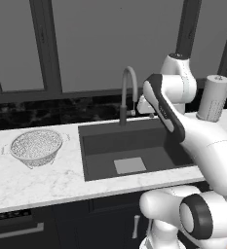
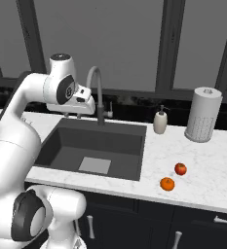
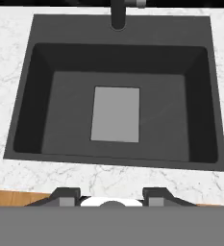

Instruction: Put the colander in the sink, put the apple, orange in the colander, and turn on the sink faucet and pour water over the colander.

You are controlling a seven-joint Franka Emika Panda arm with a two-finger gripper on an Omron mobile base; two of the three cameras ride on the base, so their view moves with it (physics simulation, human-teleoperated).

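Our gripper hung above the sink, near the faucet, holding nothing; its two dark tips stood apart with a gap between them, though we could not tell how wide.

We saw one colander upright on the marble counter left of the sink, well apart from the gripper. We judged it light and stiff, its fine mesh easy to dent, so the rim or one of its two small side handles seemed the best place to take hold.

We counted one apple and one orange, side by side on the counter right of the sink, near each other but not touching. Both looked round, firm and smooth, likely to roll if nudged; we would close on each across its middle from above.

We also counted one soap bottle and one white perforated cylinder behind them.
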